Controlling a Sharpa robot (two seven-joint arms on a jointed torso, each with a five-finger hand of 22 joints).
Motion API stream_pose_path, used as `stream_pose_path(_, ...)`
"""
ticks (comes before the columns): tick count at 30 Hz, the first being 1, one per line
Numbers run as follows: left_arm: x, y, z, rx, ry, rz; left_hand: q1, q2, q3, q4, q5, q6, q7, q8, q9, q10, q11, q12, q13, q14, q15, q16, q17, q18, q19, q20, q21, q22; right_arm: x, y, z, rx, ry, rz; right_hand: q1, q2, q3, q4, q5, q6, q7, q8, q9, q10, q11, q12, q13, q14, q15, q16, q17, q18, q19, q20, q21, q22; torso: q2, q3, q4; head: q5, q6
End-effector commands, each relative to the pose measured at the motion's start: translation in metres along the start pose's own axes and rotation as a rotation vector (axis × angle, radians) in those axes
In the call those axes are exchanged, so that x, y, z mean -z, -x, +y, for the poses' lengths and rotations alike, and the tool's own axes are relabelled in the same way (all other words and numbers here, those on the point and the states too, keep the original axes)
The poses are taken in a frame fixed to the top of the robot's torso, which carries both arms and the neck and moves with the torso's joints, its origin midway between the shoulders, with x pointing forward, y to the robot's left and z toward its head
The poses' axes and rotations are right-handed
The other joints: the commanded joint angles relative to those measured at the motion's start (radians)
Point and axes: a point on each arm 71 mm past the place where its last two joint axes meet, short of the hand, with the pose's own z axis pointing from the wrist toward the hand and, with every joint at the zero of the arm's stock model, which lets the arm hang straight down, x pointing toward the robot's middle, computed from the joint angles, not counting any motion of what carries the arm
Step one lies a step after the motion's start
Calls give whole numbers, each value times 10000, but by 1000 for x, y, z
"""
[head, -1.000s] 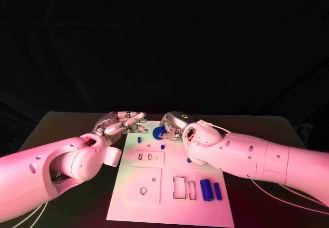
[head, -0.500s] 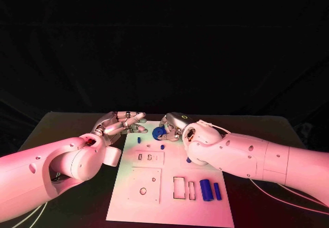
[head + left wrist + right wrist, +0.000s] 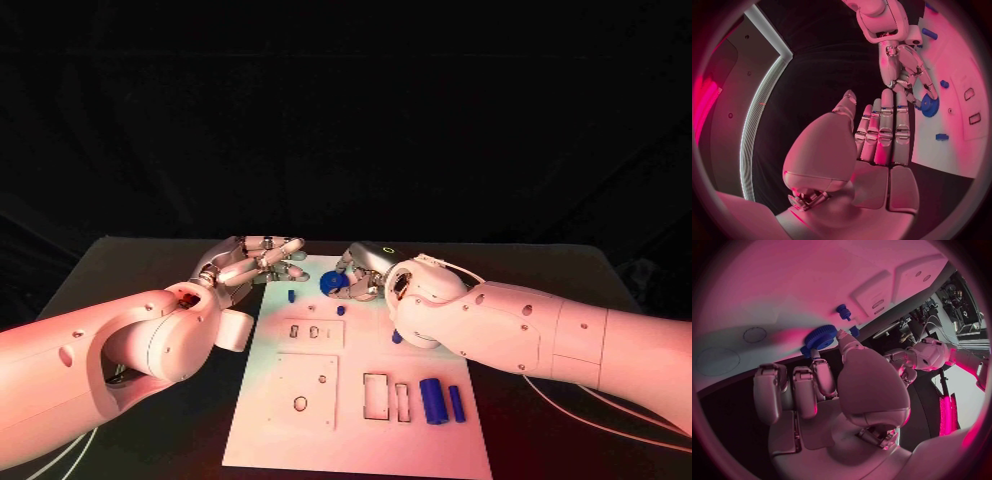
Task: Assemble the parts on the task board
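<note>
1. The right hand point(image 3: 369, 272), pinching a blue gear point(image 3: 335, 282), crowds the task board point(image 3: 361, 440)'s far edge.
2. The left hand point(image 3: 257, 260) hovers just beside it, a narrow gap between.
3. On the board's near part, two blue cylinders point(image 3: 441, 400) lie.

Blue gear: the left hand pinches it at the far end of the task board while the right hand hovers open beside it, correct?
Wrong hands. The right hand pinches the blue gear at the task board far end; the left hand hovers open beside it. The right wrist view shows it.

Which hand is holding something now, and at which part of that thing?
The right hand pinches the blue gear at its toothed rim, over the far end of the task board. The left hand holds nothing.
</note>
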Motion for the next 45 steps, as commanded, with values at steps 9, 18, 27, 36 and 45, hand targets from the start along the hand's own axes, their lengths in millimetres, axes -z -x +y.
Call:
stream_pose_path(9,-1,-1,-1,36,-74,128,-5,73,-3,-34,-26,-71,-3,-61,-10,-37,2,-48,12,-77,14,46,13,113,-36,16,-36,-11,3,0,-5,-72,-55,72,312,53,76,-40,326,10,23,-135,5,18,90,54,389,982,102,52,2379,-104,153,127,4,1399,-5,-2,-1,11,-14)
stream_pose_path(18,0,0,-1,19,-76,81,-2,84,-4,-39,-26,-70,-2,-63,-8,-38,3,-52,16,-82,15,51,20,114,-36,18,-37,-13,25,17,-20,-623,225,-908,490,96,125,-131,372,192,-18,-100,46,84,55,115,450,979,77,46,2364,-104,158,115,3,1411,-12,2,-32,62,33)
stream_pose_path(27,-1,2,-1,3,-77,32,1,87,-4,-42,-26,-71,-1,-65,-8,-39,4,-54,17,-86,16,52,23,114,-38,19,-37,-14,67,57,-65,-1787,84,-866,661,4,59,-234,237,266,-126,-144,65,-294,-33,-275,68,800,0,-260,1694,121,-434,59,-756,633,-102,22,-150,36,59)
stream_pose_path(36,-4,-1,0,29,-58,91,1,87,-4,-42,-26,-71,-1,-65,-8,-39,4,-54,17,-86,16,52,23,114,-38,19,-37,-14,104,74,-125,-2427,-121,-24,1467,12,214,-793,216,253,-179,-213,66,-476,-100,-480,-102,866,-71,-168,1936,115,-432,-25,-808,645,-182,112,-316,43,66)
stream_pose_path(45,-7,-3,2,53,-62,146,4,90,-5,-47,-26,-71,-1,-67,-7,-41,5,-56,19,-92,17,55,28,114,-40,20,-39,-16,115,74,-157,-2115,-453,-11,1530,-53,163,-873,219,114,-145,-249,39,-529,-73,-535,-148,898,-55,-109,2067,119,-452,-19,-847,626,-222,195,-351,23,28)
